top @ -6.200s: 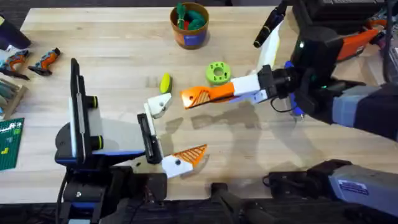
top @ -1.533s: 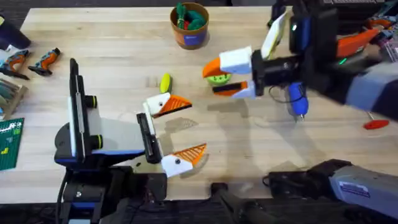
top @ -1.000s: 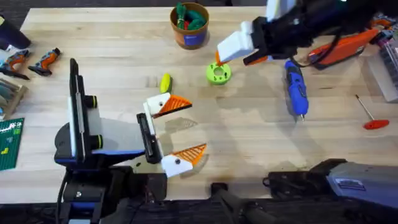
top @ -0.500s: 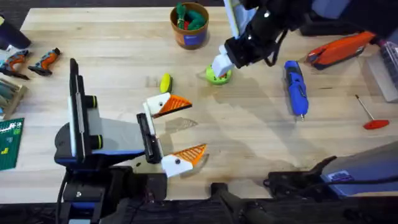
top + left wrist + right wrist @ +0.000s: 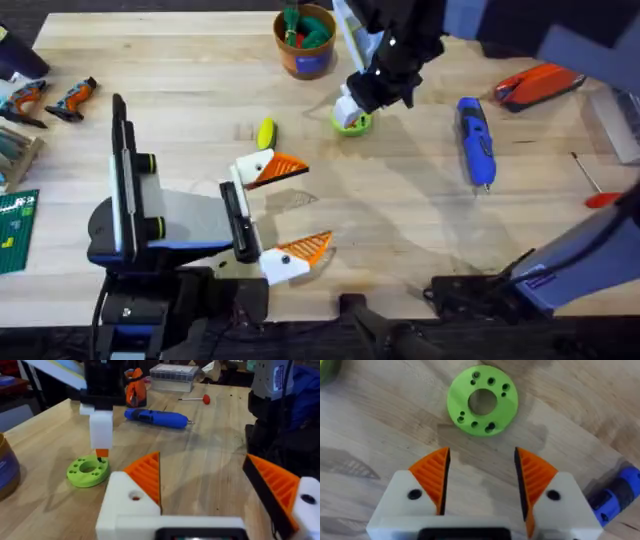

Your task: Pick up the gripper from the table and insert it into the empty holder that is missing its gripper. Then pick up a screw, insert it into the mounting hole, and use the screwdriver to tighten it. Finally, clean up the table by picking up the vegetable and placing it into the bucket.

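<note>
The orange gripper wedge (image 5: pixel 283 166) (image 5: pixel 147 472) sits on the white holder (image 5: pixel 250 170) (image 5: pixel 125 505), one finger of my left gripper (image 5: pixel 300 205) (image 5: pixel 202 467), which stands wide open. My right gripper (image 5: pixel 350 108) (image 5: pixel 481 455) (image 5: pixel 101 452) points down, open, just over the lime-green disc (image 5: pixel 352 122) (image 5: pixel 482 400) (image 5: pixel 89 471). Dark screws (image 5: pixel 490 426) sit in some of the disc's small holes. To its right lies the blue screwdriver (image 5: pixel 475 140) (image 5: pixel 157 417). The yellow vegetable (image 5: pixel 265 133) rests left of the disc. At the back stands the bucket (image 5: pixel 305 55).
A red-handled rod (image 5: pixel 600 195) (image 5: pixel 192 398) and an orange tool (image 5: pixel 540 85) lie at the right. Small orange-and-black tools (image 5: pixel 50 98) sit at the far left. A clear box (image 5: pixel 174 371) stands beyond the screwdriver.
The right gripper left the orange wedge on the holder, swung back and left across the table, turned downward and came to hover over the green disc. The left arm stayed still.
</note>
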Tool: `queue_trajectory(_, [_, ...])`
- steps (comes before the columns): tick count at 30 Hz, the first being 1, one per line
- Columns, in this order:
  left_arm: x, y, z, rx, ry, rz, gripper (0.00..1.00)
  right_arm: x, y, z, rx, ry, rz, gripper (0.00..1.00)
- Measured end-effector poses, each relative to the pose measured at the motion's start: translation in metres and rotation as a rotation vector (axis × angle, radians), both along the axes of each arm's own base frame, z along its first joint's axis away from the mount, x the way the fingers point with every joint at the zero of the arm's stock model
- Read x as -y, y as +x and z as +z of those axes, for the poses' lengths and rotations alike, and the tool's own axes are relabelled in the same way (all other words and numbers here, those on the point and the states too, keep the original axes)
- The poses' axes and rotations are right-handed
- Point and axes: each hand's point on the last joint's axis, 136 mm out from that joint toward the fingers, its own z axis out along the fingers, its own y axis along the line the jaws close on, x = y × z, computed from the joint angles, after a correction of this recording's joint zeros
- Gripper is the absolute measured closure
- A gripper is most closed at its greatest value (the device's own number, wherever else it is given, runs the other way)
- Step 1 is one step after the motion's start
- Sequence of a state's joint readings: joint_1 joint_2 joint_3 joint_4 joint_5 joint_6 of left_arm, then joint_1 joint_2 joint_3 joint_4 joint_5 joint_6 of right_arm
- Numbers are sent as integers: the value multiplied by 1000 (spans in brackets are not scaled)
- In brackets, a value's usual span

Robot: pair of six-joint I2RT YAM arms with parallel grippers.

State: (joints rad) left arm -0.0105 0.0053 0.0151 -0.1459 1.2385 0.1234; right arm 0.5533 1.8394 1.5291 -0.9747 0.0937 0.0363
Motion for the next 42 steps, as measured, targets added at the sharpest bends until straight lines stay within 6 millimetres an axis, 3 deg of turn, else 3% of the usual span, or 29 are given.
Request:
queue_trajectory(14, [0, 0, 0, 0, 0, 0, 15, -2, 13, -34, -24, -39, 6, 311])
queue_trajectory(20, [0, 0, 0, 0, 0, 0, 15, -1, 15, -38, -27, -41, 1, 365])
queue_trajectory(27, [0, 0, 0, 0, 0, 0, 15, 1, 17, -38, -22, -38, -5, 512])
queue_trajectory(42, [0, 0, 0, 0, 0, 0, 15, -1, 21, -50, -33, -45, -6, 610])
